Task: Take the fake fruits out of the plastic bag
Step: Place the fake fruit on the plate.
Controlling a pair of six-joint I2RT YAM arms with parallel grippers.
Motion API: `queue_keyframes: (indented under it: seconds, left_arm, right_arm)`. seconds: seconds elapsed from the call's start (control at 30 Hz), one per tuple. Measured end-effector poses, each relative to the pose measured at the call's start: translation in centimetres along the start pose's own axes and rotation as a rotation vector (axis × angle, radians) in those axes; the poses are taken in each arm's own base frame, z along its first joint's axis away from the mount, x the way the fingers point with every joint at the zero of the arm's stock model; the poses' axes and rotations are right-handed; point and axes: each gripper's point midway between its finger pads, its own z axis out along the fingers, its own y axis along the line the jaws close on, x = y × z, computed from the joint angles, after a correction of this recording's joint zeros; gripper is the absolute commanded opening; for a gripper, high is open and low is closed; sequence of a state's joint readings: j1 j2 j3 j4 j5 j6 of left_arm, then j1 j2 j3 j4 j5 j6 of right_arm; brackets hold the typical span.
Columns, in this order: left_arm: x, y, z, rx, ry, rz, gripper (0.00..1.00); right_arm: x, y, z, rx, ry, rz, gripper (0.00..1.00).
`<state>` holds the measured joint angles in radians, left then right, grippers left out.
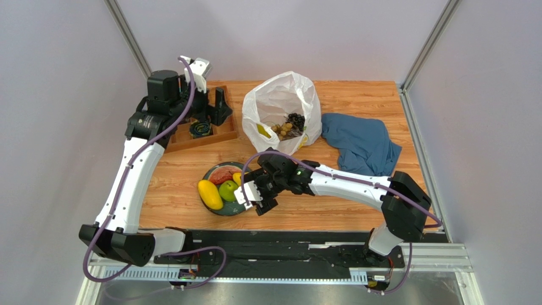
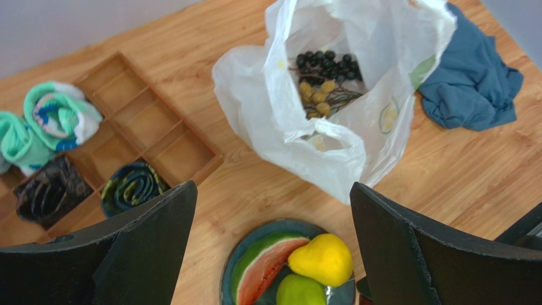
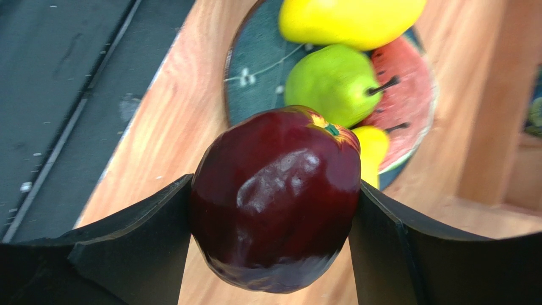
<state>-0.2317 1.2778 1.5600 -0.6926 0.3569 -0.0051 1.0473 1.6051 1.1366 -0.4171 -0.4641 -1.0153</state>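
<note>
A round, dark teal plate (image 1: 229,211) (image 2: 242,254) (image 3: 254,70) lies on the wood-grain table (image 1: 356,197) and carries four smooth, glossy plastic fruits. These are one red watermelon slice (image 1: 221,173) (image 2: 264,267) (image 3: 407,89) with a green rind, one long yellow mango (image 1: 210,194) (image 3: 350,19), one green apple (image 1: 228,190) (image 2: 299,291) (image 3: 334,82) with a dark stem, and one small yellow pear (image 1: 238,178) (image 2: 324,259) (image 3: 371,149). At the plate's near right rim the right gripper (image 1: 256,197) (image 3: 272,190) clamps a fifth piece, a shiny, rounded dark red fruit (image 3: 277,197), with one black finger pressed to each side. Beyond the plate, toward the far edge, the thin, crinkled white plastic bag (image 1: 280,108) (image 2: 318,95) stands with its mouth open. Two knobbly clusters lie inside it: one purple grape bunch (image 1: 296,119) (image 2: 327,63) and one tan grape bunch (image 1: 283,128) (image 2: 316,95). Far left of the plate sits a shallow wooden tray (image 1: 222,133) (image 2: 146,121) split into square compartments, holding four rolled cloths (image 2: 60,114): two teal-and-white, one dark brown, one dark striped. The left gripper (image 1: 216,108) (image 2: 273,190) hangs over that tray with its jaws spread wide and nothing between them. Far right of the plate, one soft blue cloth (image 1: 359,143) (image 2: 471,82) lies rumpled beside the bag.
</note>
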Motion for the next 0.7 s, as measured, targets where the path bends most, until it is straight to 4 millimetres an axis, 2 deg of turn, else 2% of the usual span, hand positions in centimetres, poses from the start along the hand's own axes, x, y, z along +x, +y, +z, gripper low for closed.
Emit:
queue_keyframes:
  seconds: [0.07, 0.2, 0.33, 0.53, 0.6, 0.7]
  left_arm:
    - [1.5, 0.8, -0.2, -0.021, 0.031, -0.022, 0.99]
    - [2.5, 1.2, -0.7, -0.034, 0.047, -0.037, 0.99]
    - [2.2, 0.9, -1.5, -0.029, 0.027, -0.035, 0.99]
    - [2.0, 0.8, -1.8, -0.020, 0.018, -0.042, 0.99]
    - [2.0, 0.7, -1.8, -0.018, 0.017, -0.044, 0.99]
    - [2.0, 0.7, -1.8, -0.015, 0.017, -0.048, 0.99]
  right_arm:
    - [-0.4, -0.5, 0.2, 0.019, -0.009, -0.042, 0.61]
    - [-0.8, -0.6, 0.8, 0.032, -0.014, -0.103, 0.61]
    - [-0.1, -0.4, 2.1, 0.027, 0.005, -0.148, 0.62]
    - [2.7, 0.5, 4.2, 0.013, 0.076, -0.181, 0.66]
    - [3.4, 0.5, 4.7, 0.019, 0.092, -0.191, 0.69]
    - [3.3, -0.3, 4.9, 0.057, 0.096, -0.214, 0.74]
